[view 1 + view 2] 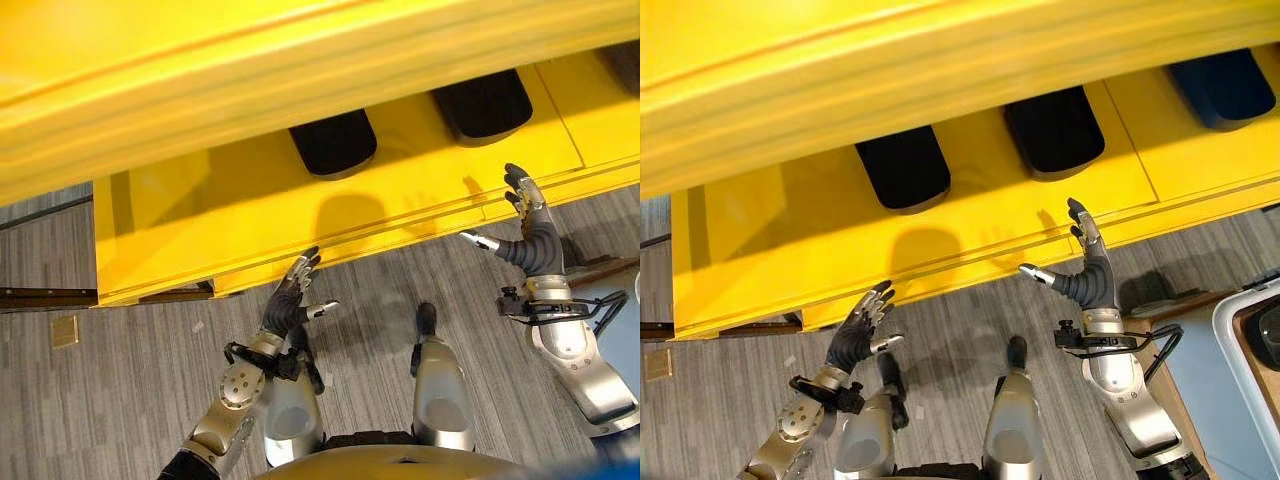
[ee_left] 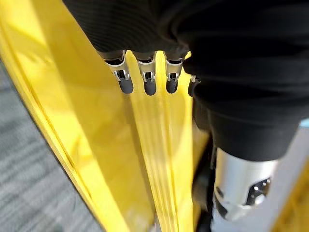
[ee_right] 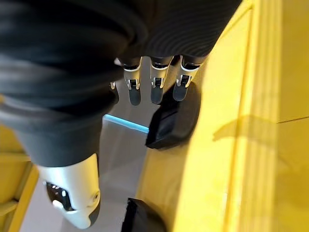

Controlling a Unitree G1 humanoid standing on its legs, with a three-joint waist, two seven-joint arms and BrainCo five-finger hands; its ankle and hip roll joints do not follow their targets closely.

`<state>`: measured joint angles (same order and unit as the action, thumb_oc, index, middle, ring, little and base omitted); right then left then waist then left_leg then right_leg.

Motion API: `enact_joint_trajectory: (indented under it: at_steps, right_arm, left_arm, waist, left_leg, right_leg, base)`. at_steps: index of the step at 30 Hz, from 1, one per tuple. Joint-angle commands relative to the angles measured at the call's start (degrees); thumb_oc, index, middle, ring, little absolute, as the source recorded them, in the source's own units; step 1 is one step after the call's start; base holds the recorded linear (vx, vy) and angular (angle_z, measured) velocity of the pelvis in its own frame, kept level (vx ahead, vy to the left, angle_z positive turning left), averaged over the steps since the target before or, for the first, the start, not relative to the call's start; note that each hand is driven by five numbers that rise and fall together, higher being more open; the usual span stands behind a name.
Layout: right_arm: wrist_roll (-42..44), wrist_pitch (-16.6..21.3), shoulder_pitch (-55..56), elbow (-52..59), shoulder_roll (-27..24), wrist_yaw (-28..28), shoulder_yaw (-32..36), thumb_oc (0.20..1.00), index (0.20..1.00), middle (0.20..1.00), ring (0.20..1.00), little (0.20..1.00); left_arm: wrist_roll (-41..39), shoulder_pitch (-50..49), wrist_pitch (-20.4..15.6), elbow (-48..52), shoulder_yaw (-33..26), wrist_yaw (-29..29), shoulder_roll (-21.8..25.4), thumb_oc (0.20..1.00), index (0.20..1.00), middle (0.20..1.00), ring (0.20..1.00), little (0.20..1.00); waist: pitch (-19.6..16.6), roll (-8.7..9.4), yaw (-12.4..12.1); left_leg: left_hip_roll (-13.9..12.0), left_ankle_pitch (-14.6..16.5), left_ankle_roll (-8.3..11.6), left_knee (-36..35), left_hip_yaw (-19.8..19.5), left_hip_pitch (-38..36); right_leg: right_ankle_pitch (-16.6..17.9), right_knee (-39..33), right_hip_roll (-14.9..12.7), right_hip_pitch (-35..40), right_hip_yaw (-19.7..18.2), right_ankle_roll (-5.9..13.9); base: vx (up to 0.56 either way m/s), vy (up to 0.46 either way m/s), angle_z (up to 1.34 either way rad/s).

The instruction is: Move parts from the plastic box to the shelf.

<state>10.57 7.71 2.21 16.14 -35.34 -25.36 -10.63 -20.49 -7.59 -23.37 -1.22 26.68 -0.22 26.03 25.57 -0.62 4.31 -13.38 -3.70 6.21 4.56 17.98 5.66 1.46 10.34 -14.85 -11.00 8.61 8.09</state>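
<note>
Below the front edge of the bright yellow metal shelf [image 1: 250, 215], at its left corner, a small tan square plate [image 1: 64, 331] lies flat on the grey striped carpet floor [image 1: 130, 380], close to a dark floor rail [image 1: 45, 297] that runs out from under the shelf.

Right of that corner, the left hand [image 1: 290, 300] is raised with its fingers [image 2: 147, 82] straight and spread, their dark tips just short of the shelf's front lip, the thumb out to the side; it holds nothing. The left wrist view shows these fingers extended over the yellow surface, without clear contact.

On the shelf deck behind the left hand, under an overhanging upper yellow tier [image 1: 300, 70], stands a black rounded moulded part [image 1: 333, 142]; a second black rounded part [image 1: 483, 105] stands to its right on the same deck. In the right eye view a dark blue rounded part [image 1: 1225, 88] sits further right along the shelf, past a seam in the deck.

Further right, the right hand [image 1: 528, 230] is lifted against the shelf's front lip, fingers [image 3: 156, 87] straight and open, thumb pointing leftward; it too is empty. The right wrist view shows its fingertips near a black part on the deck.

At the far right, beside the shelf's end, the corner of a pale grey plastic box [image 1: 1240, 340] shows, with something dark inside that cannot be made out.
</note>
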Motion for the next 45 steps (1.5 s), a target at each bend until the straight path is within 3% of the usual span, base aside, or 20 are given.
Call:
enact_joint_trajectory:
  at_steps: [1, 3, 6, 7, 10, 13, 16, 19, 20, 21, 23, 24, 26, 30, 33, 38, 43, 45]
  right_arm:
    - [5.6, -1.3, -3.3, -1.1, 1.3, -4.6, 0.5, 1.0, 1.0, 1.0, 1.0, 1.0]
    - [10.6, -5.6, -5.0, -5.4, 2.9, -8.3, 0.7, 1.0, 1.0, 1.0, 1.0, 1.0]
    - [14.6, -7.3, -5.5, -11.7, 6.0, -10.1, 1.4, 1.0, 1.0, 1.0, 1.0, 1.0]
    - [17.9, -9.2, -5.2, -15.0, 8.0, -11.6, 1.9, 1.0, 1.0, 1.0, 1.0, 1.0]
    - [18.6, -7.7, -4.7, -21.4, 11.2, -12.4, 3.1, 1.0, 1.0, 1.0, 1.0, 1.0]
    - [18.3, -8.0, -5.4, -26.4, 14.5, -13.2, 5.3, 1.0, 1.0, 1.0, 1.0, 1.0]
    - [17.8, -8.1, -5.5, -30.7, 16.0, -16.1, 6.5, 1.0, 1.0, 1.0, 1.0, 1.0]
    - [23.1, -10.0, -5.9, -33.1, 16.1, -15.5, 7.1, 1.0, 1.0, 1.0, 1.0, 1.0]
    - [25.1, -10.3, -6.9, -36.7, 16.4, -14.2, 8.0, 1.0, 1.0, 1.0, 1.0, 1.0]
    - [23.7, -9.3, -8.3, -38.8, 15.7, -14.0, 8.2, 1.0, 1.0, 1.0, 1.0, 1.0]
    - [24.8, -10.5, -9.1, -39.0, 15.1, -14.3, 8.5, 1.0, 1.0, 1.0, 1.0, 1.0]
    - [24.6, -12.0, -10.0, -38.2, 13.9, -14.6, 9.0, 1.0, 1.0, 1.0, 1.0, 1.0]
    - [23.6, -12.6, -10.1, -37.0, 12.8, -15.6, 9.3, 1.0, 1.0, 1.0, 1.0, 1.0]
    - [22.8, -12.9, -9.1, -34.1, 10.7, -17.9, 11.5, 1.0, 1.0, 1.0, 1.0, 1.0]
    - [21.6, -11.6, -8.9, -34.2, 9.5, -18.2, 12.7, 1.0, 1.0, 1.0, 1.0, 1.0]
    - [19.5, -8.1, -10.1, -37.6, 7.5, -23.2, 16.2, 1.0, 1.0, 1.0, 1.0, 1.0]
    - [15.3, -4.8, -9.7, -40.2, 6.0, -21.8, 18.8, 1.0, 1.0, 1.0, 1.0, 1.0]
    - [11.1, -3.9, -9.8, -39.7, 4.9, -19.3, 18.6, 1.0, 1.0, 1.0, 1.0, 1.0]
  left_arm:
    - [2.8, -0.1, -2.7, 3.7, 1.0, -3.6, 2.3, 1.0, 1.0, 1.0, 1.0, 1.0]
    - [2.1, 2.6, -2.1, 3.9, 2.2, -4.6, 3.1, 1.0, 1.0, 1.0, 1.0, 1.0]
    - [2.3, 5.6, -1.4, 3.0, 3.5, -4.8, 3.6, 1.0, 1.0, 1.0, 1.0, 1.0]
    - [3.6, 7.4, -1.0, 2.2, 4.5, -5.2, 3.8, 1.0, 1.0, 1.0, 1.0, 1.0]
    - [5.0, 8.4, 0.2, 1.2, 5.5, -5.6, 3.5, 1.0, 1.0, 1.0, 1.0, 1.0]
    - [3.1, 7.5, -0.2, 0.4, 5.3, -3.2, 2.4, 1.0, 1.0, 1.0, 1.0, 1.0]
    - [4.4, 7.1, 0.4, -0.2, 5.4, -1.6, 0.8, 1.0, 1.0, 1.0, 1.0, 1.0]
    - [3.5, 6.8, 0.6, -0.4, 5.4, -0.9, 0.2, 1.0, 1.0, 1.0, 1.0, 1.0]
    - [3.6, 6.4, 1.0, -0.5, 5.1, -0.4, -0.3, 1.0, 1.0, 1.0, 1.0, 1.0]
    - [3.4, 6.0, 2.3, -0.3, 4.6, 0.1, -0.1, 1.0, 1.0, 1.0, 1.0, 1.0]
    - [2.6, 5.5, 3.9, -0.3, 3.8, 1.0, 0.3, 1.0, 1.0, 1.0, 1.0, 1.0]
    - [1.7, 4.8, 5.2, -0.9, 2.6, 3.1, 0.0, 1.0, 1.0, 1.0, 1.0, 1.0]
    - [-0.4, 3.5, 5.5, -1.6, 1.2, 5.1, -0.5, 1.0, 1.0, 1.0, 1.0, 1.0]
    - [1.0, 0.5, 4.3, -3.0, -2.1, 5.2, -1.1, 1.0, 1.0, 1.0, 1.0, 1.0]
    - [0.5, -0.6, 3.5, -2.9, -2.9, 4.7, -1.1, 1.0, 1.0, 1.0, 1.0, 1.0]
    - [-0.4, -0.9, -1.7, -4.0, -2.6, 2.4, -1.1, 1.0, 1.0, 1.0, 1.0, 1.0]
    - [-1.6, 2.7, -3.5, -2.7, -1.1, 1.4, -1.7, 1.0, 1.0, 1.0, 1.0, 1.0]
    - [1.7, 4.7, -3.8, -1.3, -0.6, 4.5, -1.7, 1.0, 1.0, 1.0, 1.0, 1.0]
  waist:
    - [-1.8, 1.34, 0.1]
    - [-2.1, 1.73, 0.3]
    - [-2.3, 2.47, 0.7]
    - [-2.5, 3.06, 1.1]
    - [-2.9, 3.58, 1.1]
    - [-3.2, 4.23, -0.2]
    - [-5.2, 2.51, -0.6]
    - [-6.6, 1.69, -2.0]
    - [-7.4, 1.58, -3.7]
    - [-7.9, 2.16, -4.9]
    - [-8.0, 2.89, -5.8]
    - [-8.0, 3.38, -6.5]
    - [-7.7, 3.46, -6.7]
    - [-6.5, 3.6, -5.4]
    - [-6.1, 3.41, -5.0]
    - [-5.2, 2.09, -3.1]
    - [-5.4, 1.12, -1.0]
    - [-5.8, 0.75, 0.1]
  left_leg:
    - [0.8, 5.8, -2.75, 6.7, 0.5, -1.6]
    - [1.6, 7.3, -3.57, 8.2, 1.0, -1.8]
    - [2.5, 8.7, -4.61, 10.0, 2.1, -1.8]
    - [2.8, 9.5, -5.16, 10.7, 3.0, -1.8]
    - [3.3, 11.6, -5.4, 11.3, 4.0, -2.9]
    - [3.0, 12.0, -5.61, 10.0, 8.1, -5.1]
    - [2.6, 10.0, -7.68, 7.7, 8.2, -5.0]
    - [2.0, 9.6, -8.12, 6.8, 9.1, -4.8]
    - [1.5, 9.3, -7.91, 6.8, 9.9, -4.4]
    - [0.5, 8.7, -7.26, 7.1, 11.2, -3.8]
    - [-1.2, 7.7, -5.95, 8.3, 12.6, -2.8]
    - [-3.4, 5.9, -4.35, 9.3, 14.4, -1.9]
    - [-5.2, 4.1, -2.64, 9.3, 15.1, -1.3]
    - [-7.0, 1.3, -0.78, 7.5, 16.3, -1.5]
    - [-7.4, 0.9, -0.51, 6.6, 17.1, -2.1]
    - [-9.8, -0.3, 0.54, 5.3, 17.7, -3.7]
    - [-11.6, -2.2, 2.09, 3.2, 17.8, -5.1]
    - [-12.4, -4.8, 3.43, 2.7, 15.3, -5.4]
  right_leg:
    - [-2.7, 2.7, 0.4, 3.1, 3.3, -0.71]
    - [-1.7, 1.9, -0.2, 3.6, 2.9, 0.04]
    - [0.4, 0.6, -1.2, 4.0, 2.3, 1.05]
    - [2.5, -0.9, -2.0, 4.3, 1.9, 1.58]
    - [6.0, -4.5, -3.1, 6.0, 2.6, 3.01]
    - [11.8, -6.0, -5.8, 6.0, 8.3, 4.22]
    - [5.0, 8.1, -4.9, 6.3, 7.1, 0.68]
    - [2.1, 13.9, -6.0, 7.7, 9.5, -1.07]
    - [0.6, 15.2, -6.6, 9.8, 11.5, -1.25]
    - [-1.4, 12.9, -5.6, 12.4, 14.0, -1.27]
    - [-3.0, 8.0, -4.1, 15.5, 17.1, -1.17]
    - [-4.1, 3.8, -2.5, 17.0, 20.0, -1.38]
    - [-4.8, 2.1, -1.1, 17.1, 21.0, -1.45]
    - [-6.3, 2.9, 0.9, 14.4, 20.8, -1.84]
    - [-7.1, 3.9, 1.2, 13.3, 21.7, -2.4]
    - [-9.4, 9.9, 1.5, 8.7, 21.9, -4.79]
    - [-11.1, 13.6, 1.3, 5.9, 20.3, -5.87]
    - [-12.0, 14.6, 2.7, 4.4, 17.7, -6.8]
  base:
    - [-0.08, 0.119, -0.02]
    - [-0.12, 0.22, 0.03]
    - [-0.12, 0.209, -0.09]
    - [-0.1, 0.135, -0.12]
    - [-0.01, 0.1, -0.14]
    - [-0.12, 0.054, -0.61]
    - [-0.09, 0.073, -0.94]
    - [-0.01, -0.023, 0.03]
    - [0.06, -0.263, -0.25]
    - [0.09, -0.353, -0.56]
    - [0.05, -0.349, -0.94]
    - [0.01, -0.281, -1.14]
    - [0.03, -0.325, -1.64]
    - [0.0, -0.212, -1.01]
    - [0.02, -0.162, -0.59]
    - [0.06, -0.245, -0.37]
    - [0.07, -0.256, -0.15]
    - [0.11, -0.238, -0.23]
